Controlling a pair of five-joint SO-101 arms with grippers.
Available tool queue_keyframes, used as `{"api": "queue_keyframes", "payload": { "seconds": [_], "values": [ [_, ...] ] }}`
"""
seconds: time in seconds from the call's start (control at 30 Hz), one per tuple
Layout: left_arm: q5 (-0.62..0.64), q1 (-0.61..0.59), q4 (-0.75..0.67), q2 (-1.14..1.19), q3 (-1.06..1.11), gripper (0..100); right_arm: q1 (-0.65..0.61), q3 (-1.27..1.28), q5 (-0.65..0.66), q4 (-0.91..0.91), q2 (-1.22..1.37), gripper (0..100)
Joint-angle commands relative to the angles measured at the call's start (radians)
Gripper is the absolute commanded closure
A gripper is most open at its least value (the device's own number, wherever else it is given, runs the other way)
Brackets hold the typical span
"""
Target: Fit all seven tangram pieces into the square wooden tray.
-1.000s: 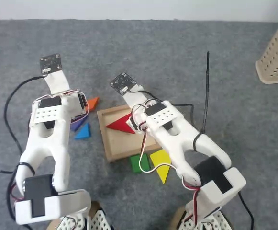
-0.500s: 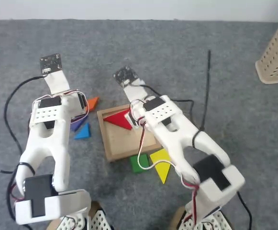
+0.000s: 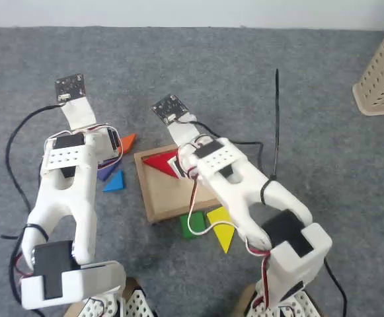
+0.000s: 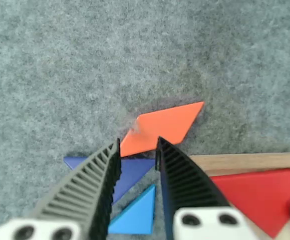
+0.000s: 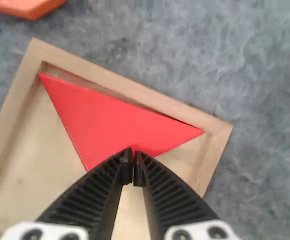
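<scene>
The right arm had swung slightly toward the left arm, and the large red triangle [image 5: 110,122] had slid from the middle of the square wooden tray [image 5: 135,92] into its far corner. It lay just ahead of the closed right hand [image 5: 133,162], whose tips met at its near edge. The left hand [image 4: 137,145] hovered open over one end of the orange parallelogram [image 4: 164,124] on the grey surface [image 4: 135,40].

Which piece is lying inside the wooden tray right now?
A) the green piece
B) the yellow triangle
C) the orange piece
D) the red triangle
D: the red triangle lies within the tray rim, while the yellow triangle, green piece and orange piece lie on the carpet outside it.
</scene>
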Motion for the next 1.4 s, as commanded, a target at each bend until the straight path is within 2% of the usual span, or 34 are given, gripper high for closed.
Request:
{"api": "queue_keyframes", "payload": {
  "seconds": [0.0, 0.1, 0.17, 0.43, 0.6, 0.77, 0.87, 1.0, 1.07, 1.2, 1.37],
  "values": [
    [0.005, 0.002, -0.021, -0.051, -0.042, 89, 0.085, -0.146, -0.018, 0.213, -0.093, 99.2],
    [0.005, 0.002, -0.021, -0.051, -0.042, 89, 0.154, -0.160, -0.023, 0.372, -0.225, 99.2],
    [0.005, 0.002, -0.021, -0.054, -0.042, 89, 0.173, -0.087, -0.044, 0.414, -0.325, 99.2],
    [0.005, 0.006, -0.021, -0.051, -0.042, 89, 0.096, 0.397, 0.026, 0.328, -0.691, 99.2],
    [0.005, 0.008, -0.021, -0.051, -0.042, 89, -0.044, 0.523, 0.029, 0.300, -0.796, 99.2],
    [0.005, 0.006, -0.021, -0.049, -0.042, 89, -0.260, 0.516, 0.172, 0.375, -0.805, 99.1],
    [0.005, 0.006, -0.021, -0.049, -0.042, 89, -0.314, 0.502, 0.100, 0.386, -0.803, 95.9],
    [0.005, 0.006, -0.021, -0.049, -0.041, 89, -0.355, 0.502, -0.006, 0.384, -0.803, 81.1],
    [0.005, 0.006, -0.021, -0.049, -0.041, 89, -0.381, 0.502, -0.087, 0.378, -0.803, 77.0],
    [0.005, 0.005, -0.021, -0.049, -0.041, 89, -0.433, 0.502, -0.249, 0.357, -0.799, 76.2],
    [0.005, 0.003, -0.021, -0.049, -0.041, 89, -0.435, 0.462, -0.339, 0.363, -0.691, 76.1]
  ]
}}
